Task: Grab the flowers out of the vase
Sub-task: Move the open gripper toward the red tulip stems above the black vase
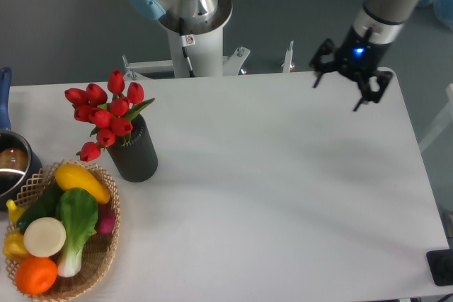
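The gripper [345, 91] hangs above the far right corner of the table [283, 175], its two black fingers [365, 94] spread wide apart with nothing between them, a small blue light glowing on the wrist just above. It is empty and well away from anything it is meant to take. Looking leftward across a long stretch of bare white tabletop, the vase [134, 150] stands upright near the left side, a dark rough cylinder, and the flowers [105, 114] sit in its mouth: a bunch of red tulip buds with green leaves, leaning out to the left so that one bud droops low beside the vase wall. Just in front of the vase, at the near left corner, is a wicker basket [99, 263] piled with vegetables and fruit, among them a bok choy [74, 221], and at the left edge a steel pot [10, 164] with a blue handle pokes into view. As I judge it, nothing of the job is done yet: the bunch is untouched in the vase, and the whole of it remains, the crossing to the left, the descent over the buds or stems, the closing, and the lift clear of the mouth.
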